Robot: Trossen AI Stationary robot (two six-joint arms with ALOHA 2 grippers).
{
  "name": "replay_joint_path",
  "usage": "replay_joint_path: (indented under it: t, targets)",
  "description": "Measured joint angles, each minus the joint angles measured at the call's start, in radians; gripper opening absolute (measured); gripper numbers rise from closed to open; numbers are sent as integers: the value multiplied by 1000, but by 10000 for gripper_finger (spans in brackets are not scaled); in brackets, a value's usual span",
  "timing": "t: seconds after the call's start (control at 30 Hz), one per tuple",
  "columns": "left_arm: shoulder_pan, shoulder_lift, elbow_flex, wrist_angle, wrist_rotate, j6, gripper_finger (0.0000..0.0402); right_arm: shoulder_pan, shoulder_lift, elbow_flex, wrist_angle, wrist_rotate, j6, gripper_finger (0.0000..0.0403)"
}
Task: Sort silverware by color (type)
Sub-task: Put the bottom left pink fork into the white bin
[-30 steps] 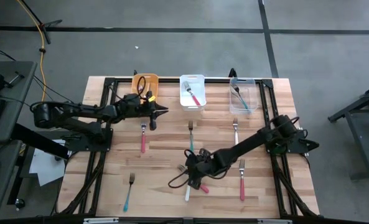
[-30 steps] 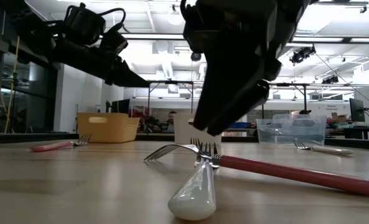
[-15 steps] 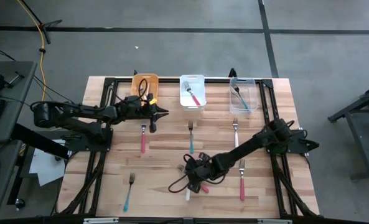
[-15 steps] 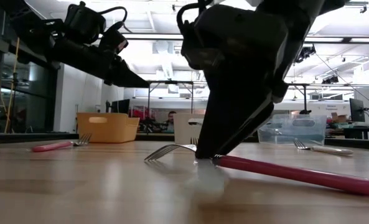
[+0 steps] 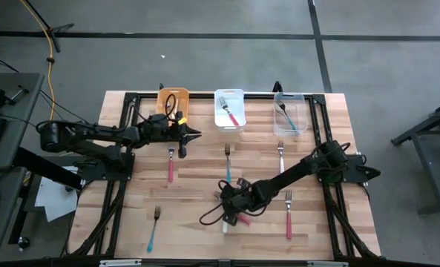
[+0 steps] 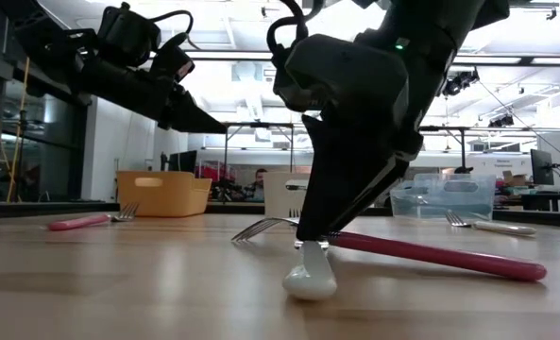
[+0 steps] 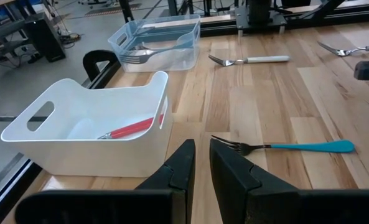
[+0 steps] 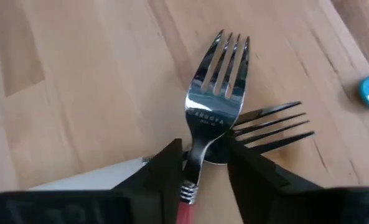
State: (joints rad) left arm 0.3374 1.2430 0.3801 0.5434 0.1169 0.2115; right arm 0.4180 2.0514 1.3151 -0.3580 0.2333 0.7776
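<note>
Two crossed forks are straddled low on the table by the right gripper, fingers parted round the red-handled fork | white-handled fork lies beneath, probably hindering a clean pick | left gripper waits nearly closed, empty, beside the white bin

The wooden desk carries an orange bin, a white bin and a clear bin along its far edge, beyond the left hand. Loose forks lie on it: a pink one below that hand, a teal one well apart, and crossed forks under the right hand.
</note>
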Motion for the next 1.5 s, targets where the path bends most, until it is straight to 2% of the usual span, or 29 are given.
replay_joint_path:
  t: [0.43, 0.67, 0.83, 1.03, 1.17, 1.33, 1.5]
  targets:
    - [0, 0, 0, -1, 0, -1, 39, 0, -9, -2, 0, -25, -64, 13]
    - [0, 0, 0, -1, 0, -10, 39, -24, -68, -3, -6, -25, -129, 6]
    - [0, 0, 0, -2, 0, -20, 39, -80, -159, -3, -82, -10, -158, 5]
    - [0, 0, 0, 0, 0, -25, 39, -248, -292, -3, -242, 53, -174, 6]
    - [0, 0, 0, 3, 0, -26, 39, -438, -327, 0, -204, 32, -281, 6]
    - [0, 0, 0, 6, 0, -26, 39, -661, -277, 87, -133, -74, -421, 6]
    - [0, 0, 0, 6, 0, -26, 39, -809, -175, 252, -163, -143, -514, 6]
